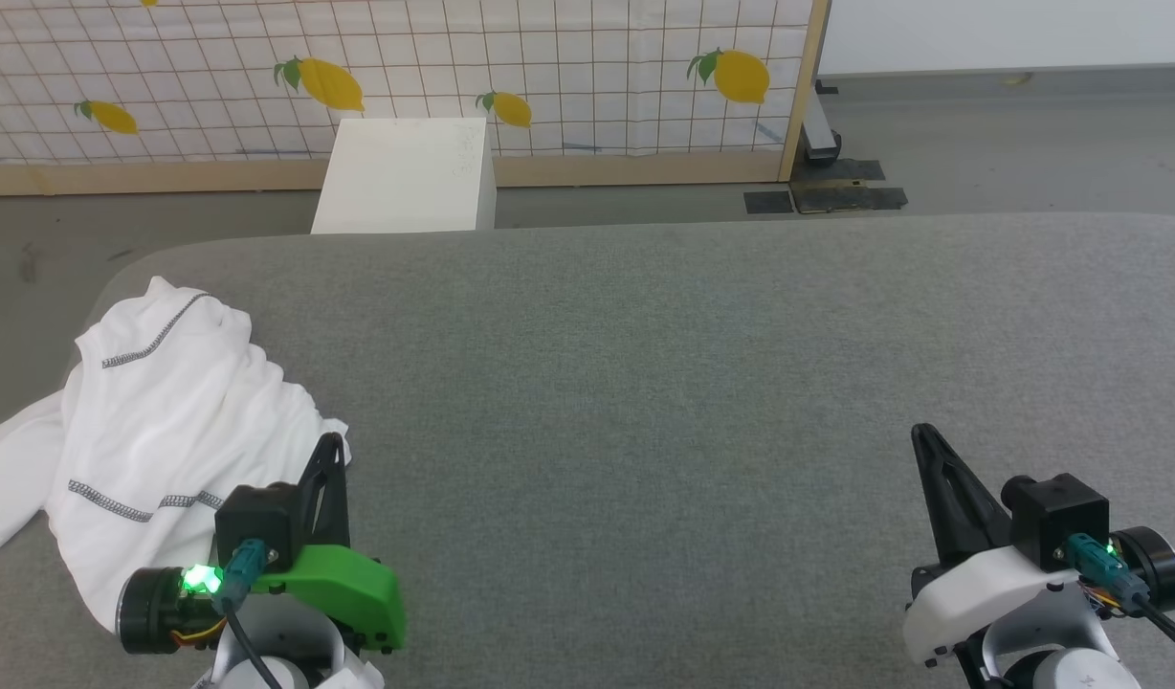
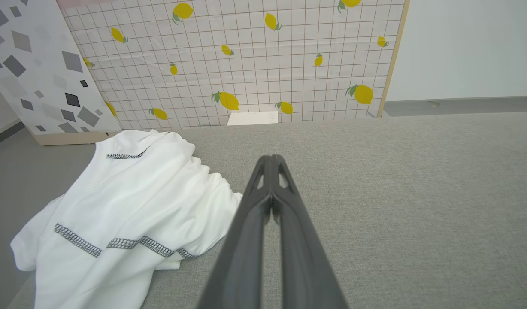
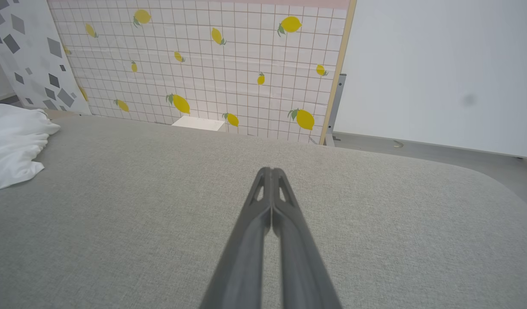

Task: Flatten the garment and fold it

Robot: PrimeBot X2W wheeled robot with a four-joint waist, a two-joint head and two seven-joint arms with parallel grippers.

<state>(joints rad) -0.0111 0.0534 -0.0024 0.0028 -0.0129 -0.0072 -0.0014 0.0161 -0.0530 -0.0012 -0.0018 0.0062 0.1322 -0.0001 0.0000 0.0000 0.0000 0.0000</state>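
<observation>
**White T-shirt lying bunched at the left edge, both grippers closed**

The T-shirt [image 1: 186,402] [image 2: 130,201] [image 3: 12,141] is lying crumpled on the far left of the grey fabric-covered table [image 1: 693,383], with one part hanging over the table's left edge. Two lines of grey speckled stitching [image 1: 152,340] are running across its folds. A small mark on the pale housing of the right arm at the bottom of the head view is too small to read.

The left gripper [image 1: 335,442] [image 2: 272,159] is sitting just beside the T-shirt's right edge, its two dark fingers pressing together at the tips. It is not touching the cloth. A green light is glowing on its wrist. The right gripper [image 1: 920,433] [image 3: 272,171] is resting well apart from the T-shirt over the bare right side of the table, its fingers also meeting at the tips and holding nothing.

Beyond the table, a white box [image 1: 406,177] is standing on the grey floor [image 1: 1008,144] against a wood-framed screen [image 1: 549,77] printed with a grid and yellow lemons. Dark mats [image 1: 827,196] are lying at the screen's right foot. In the left wrist view, a pale panel [image 2: 27,64] with grey flecks is leaning to the left of the screen.
</observation>
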